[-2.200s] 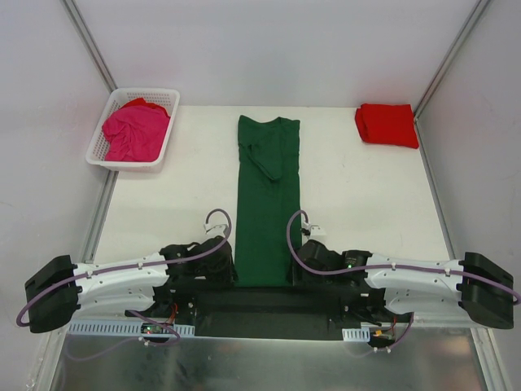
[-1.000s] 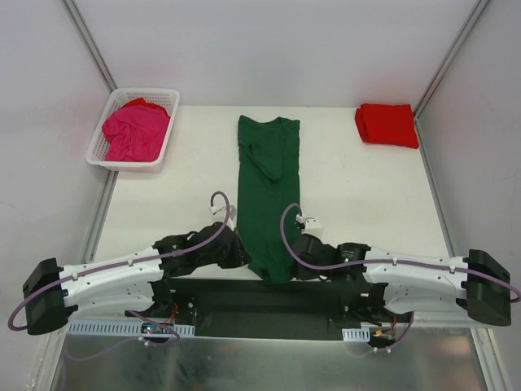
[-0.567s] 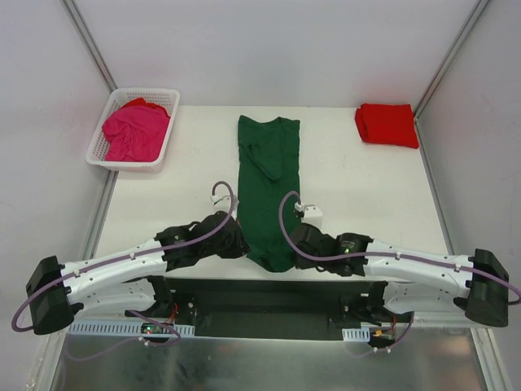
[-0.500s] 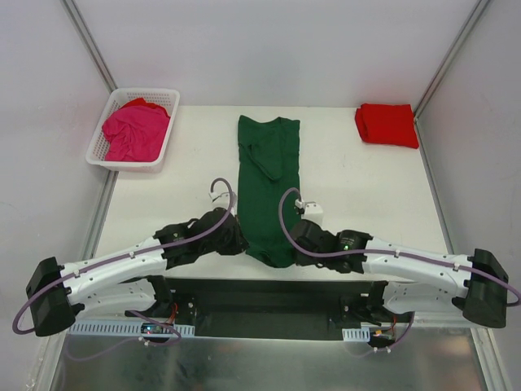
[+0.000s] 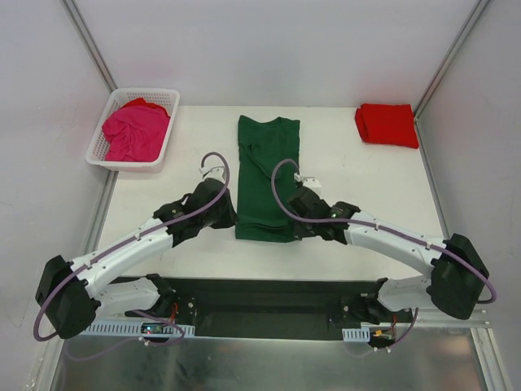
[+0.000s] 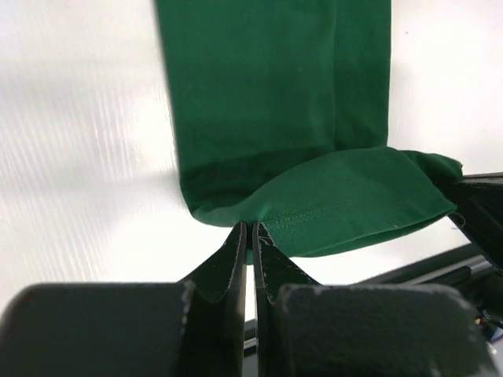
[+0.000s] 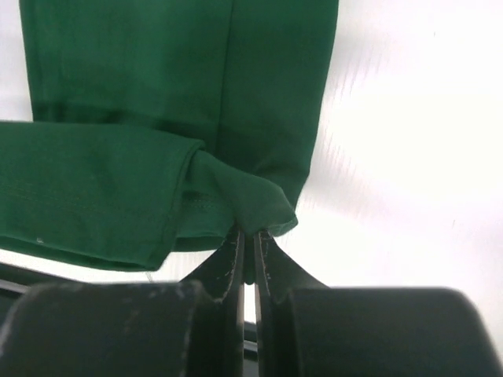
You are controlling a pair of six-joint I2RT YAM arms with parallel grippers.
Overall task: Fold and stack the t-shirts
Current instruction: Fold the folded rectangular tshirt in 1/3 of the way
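Left wrist crops green t-shirt (image 6: 267, 102) (collar end unseen)

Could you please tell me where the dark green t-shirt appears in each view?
Top external: dark green t-shirt lies mid-table, between the two arms.
Left wrist: upper centre and right, its edge pinched in the left pincer.
Right wrist: upper left, a corner pinched in the right pincer.
Shared landmark: the stitched hem.
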